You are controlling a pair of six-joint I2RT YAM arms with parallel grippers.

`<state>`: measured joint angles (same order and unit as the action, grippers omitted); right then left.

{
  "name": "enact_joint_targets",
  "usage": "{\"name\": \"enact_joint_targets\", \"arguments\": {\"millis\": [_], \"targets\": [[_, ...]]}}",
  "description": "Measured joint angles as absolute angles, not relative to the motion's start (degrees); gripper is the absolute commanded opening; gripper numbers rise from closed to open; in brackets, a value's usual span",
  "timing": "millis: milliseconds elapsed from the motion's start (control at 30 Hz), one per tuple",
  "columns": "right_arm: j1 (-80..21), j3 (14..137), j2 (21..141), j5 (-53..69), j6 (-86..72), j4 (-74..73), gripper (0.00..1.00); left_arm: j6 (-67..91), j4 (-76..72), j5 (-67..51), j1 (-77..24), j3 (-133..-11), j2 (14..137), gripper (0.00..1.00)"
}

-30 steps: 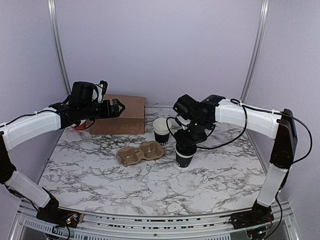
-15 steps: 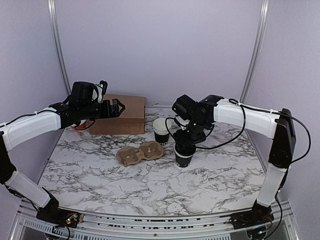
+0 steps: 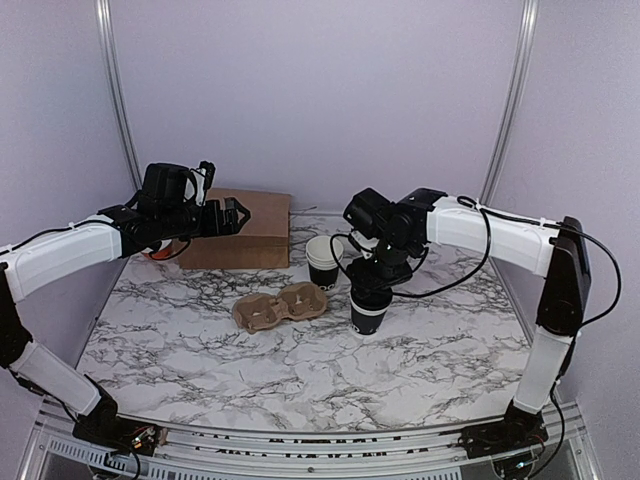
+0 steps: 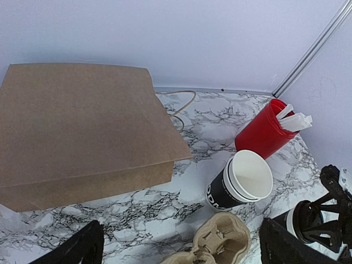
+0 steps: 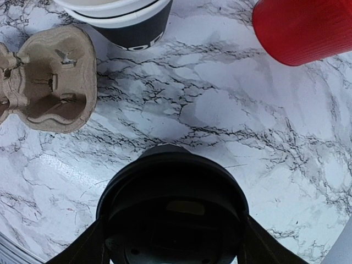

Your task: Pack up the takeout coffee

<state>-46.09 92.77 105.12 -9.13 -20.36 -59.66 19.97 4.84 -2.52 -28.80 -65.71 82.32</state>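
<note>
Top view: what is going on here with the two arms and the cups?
The right gripper grips the lidded takeout coffee by its top, beside the empty cardboard cup carrier. The left gripper hangs open in the air near the brown paper bag. Nothing is packed yet.

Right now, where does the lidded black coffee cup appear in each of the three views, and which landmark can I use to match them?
Top external: the lidded coffee cup stands right of centre, beside the pulp cup carrier.
Left wrist: it is near the bottom right corner.
Right wrist: it is at bottom centre, with mostly its lid showing.
Shared landmark: the stack of lidless cups.
</note>
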Motion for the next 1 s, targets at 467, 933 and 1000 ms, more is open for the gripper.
{"name": "enact_joint_targets", "arguments": {"millis": [467,933,1000], "targets": [[-46.09,92.77,105.65,-9.08,-19.73,-59.61,0.73,19.97,4.89,-2.52,-28.8,-65.71,82.32,0.99],[-46.19,92.97,105.65,-9.3,-19.66,-60.18,0.73,19.97,5.02,-2.52,-28.8,-65.71,82.32,0.99],[-46.35,93.06,105.65,-9.54,-19.66,-60.45,0.73,19.97,5.02,-2.52,-28.8,-65.71,82.32,0.99]]}}
